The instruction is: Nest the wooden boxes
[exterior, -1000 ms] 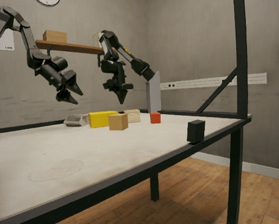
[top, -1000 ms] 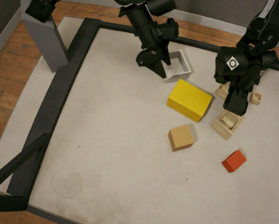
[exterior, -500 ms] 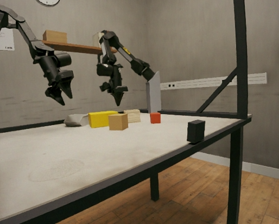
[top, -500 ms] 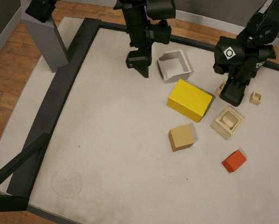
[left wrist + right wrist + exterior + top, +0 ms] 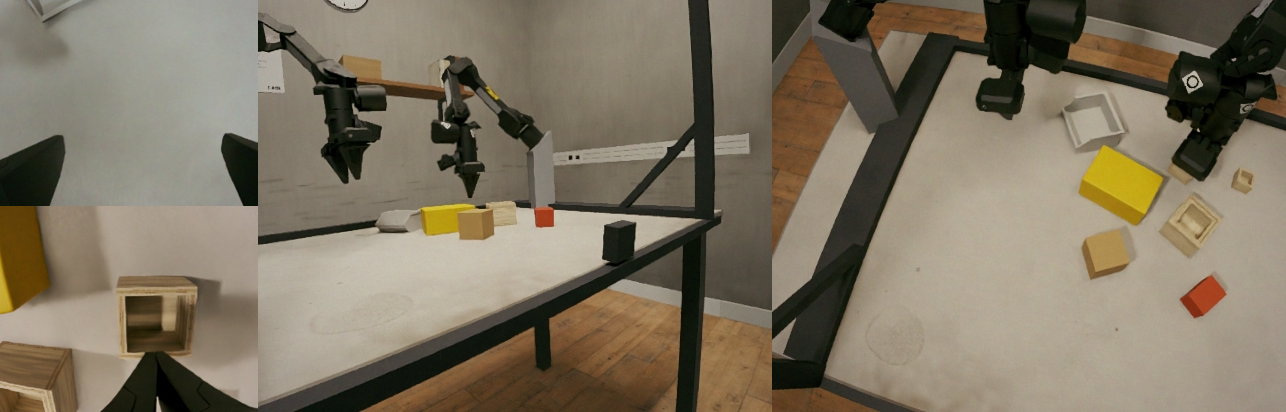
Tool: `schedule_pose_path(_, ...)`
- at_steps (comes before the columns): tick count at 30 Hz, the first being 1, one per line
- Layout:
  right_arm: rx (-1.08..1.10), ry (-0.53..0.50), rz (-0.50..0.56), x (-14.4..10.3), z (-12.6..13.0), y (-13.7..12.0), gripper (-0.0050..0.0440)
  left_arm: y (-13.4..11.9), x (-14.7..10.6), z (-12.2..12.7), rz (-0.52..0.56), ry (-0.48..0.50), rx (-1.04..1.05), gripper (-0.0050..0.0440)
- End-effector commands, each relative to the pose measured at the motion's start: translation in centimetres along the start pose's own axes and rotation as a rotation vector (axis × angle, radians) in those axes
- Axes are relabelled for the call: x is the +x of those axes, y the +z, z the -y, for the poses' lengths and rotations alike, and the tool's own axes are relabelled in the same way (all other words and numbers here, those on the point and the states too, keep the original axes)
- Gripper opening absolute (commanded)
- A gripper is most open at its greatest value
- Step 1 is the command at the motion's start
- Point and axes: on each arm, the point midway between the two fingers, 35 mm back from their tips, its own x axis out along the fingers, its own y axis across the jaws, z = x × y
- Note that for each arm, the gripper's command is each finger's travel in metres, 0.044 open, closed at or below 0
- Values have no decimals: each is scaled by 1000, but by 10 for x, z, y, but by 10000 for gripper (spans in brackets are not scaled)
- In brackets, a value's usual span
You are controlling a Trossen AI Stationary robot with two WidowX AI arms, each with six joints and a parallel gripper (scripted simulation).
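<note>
The biggest wooden box point(image 5: 1191, 225) stands open side up at the right; it also shows in the right wrist view point(image 5: 35, 390). A mid wooden box point(image 5: 1180, 173) lies half hidden under my right gripper point(image 5: 1197, 162); in the right wrist view its opening point(image 5: 157, 314) faces the camera just beyond the shut, empty fingertips point(image 5: 156, 359). The smallest wooden box point(image 5: 1243, 180) sits to the right of it. A tan closed-looking box point(image 5: 1105, 252) sits nearer the middle. My left gripper point(image 5: 999, 97) hangs open and empty above bare table point(image 5: 144, 176), left of a grey tray point(image 5: 1093, 120).
A yellow block point(image 5: 1120, 184) lies between the tray and the wooden boxes. A red block point(image 5: 1203, 296) lies at the front right. A grey pedestal point(image 5: 854, 70) stands at the back left. A black cube point(image 5: 619, 241) sits at the table edge.
</note>
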Motion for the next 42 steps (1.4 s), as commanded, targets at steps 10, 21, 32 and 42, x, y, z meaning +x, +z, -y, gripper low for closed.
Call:
schedule_pose_path(10,27,5,7,4,7,4,-50,-11,-16,-12,-47,89,31,400)
schedule_pose_path(21,30,8,15,38,7,5,-50,-11,-16,-12,-47,89,31,400)
schedule_pose_path(32,33,9,10,48,4,8,-50,-11,-16,-12,-47,89,31,400)
schedule_pose_path(42,36,9,15,45,5,8,187,-11,-16,-12,-47,89,31,400)
